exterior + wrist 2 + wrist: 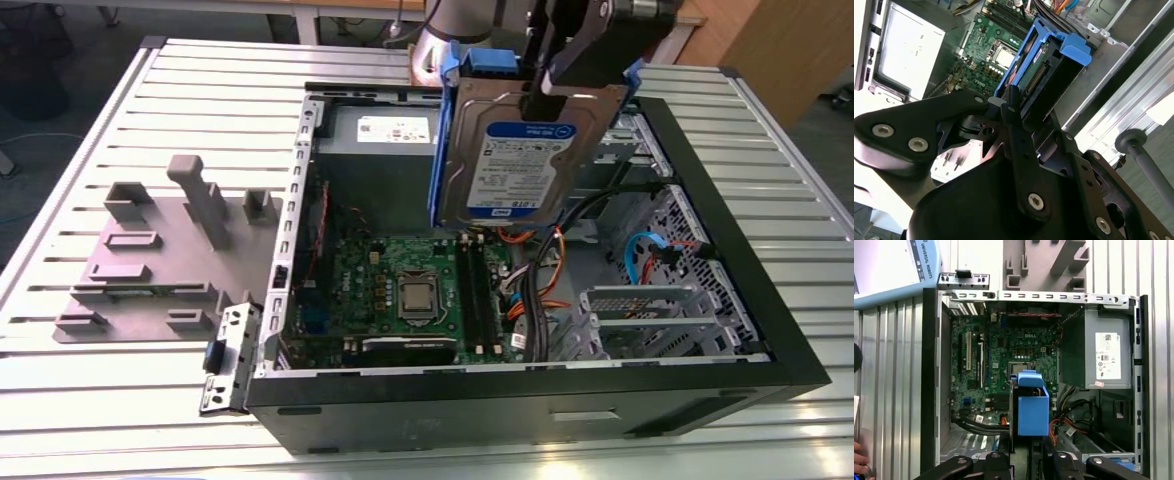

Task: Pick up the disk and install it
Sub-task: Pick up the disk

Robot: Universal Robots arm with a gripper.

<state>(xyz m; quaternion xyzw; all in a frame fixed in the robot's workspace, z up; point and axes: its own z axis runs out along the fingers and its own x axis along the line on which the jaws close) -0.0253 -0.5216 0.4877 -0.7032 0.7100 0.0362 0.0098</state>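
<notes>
On the exterior view's left you have a grey moulded plastic fixture point(147, 265) lying flat on the ribbed aluminium desk point(80, 130), just beside the black open-sided computer case point(534, 395). Inside the case, moving rightward, a grey metal power-supply box point(380, 135) sits against the far wall and the green motherboard point(400, 290) lies on the floor of the case below it.

Next comes your task piece: the flat silver disk with its blue-and-white label and blue plastic carrier point(521, 160). It hangs upright over the open case, label facing the exterior camera, its top above the case rim. The black claw point(563, 88) is clamped on the disk's upper edge - fingers drawn in narrow against the drive, carrying its weight.

In the first wrist view the disk point(1032, 407) appears edge-on above the motherboard, beside the processor socket. In the second wrist view a claw finger point(1013, 112) presses against the disk point(1046, 70) near its connector end.

On the exterior view's right, orange and blue cables point(641, 250) run beside the metal drive cage point(647, 310).
</notes>
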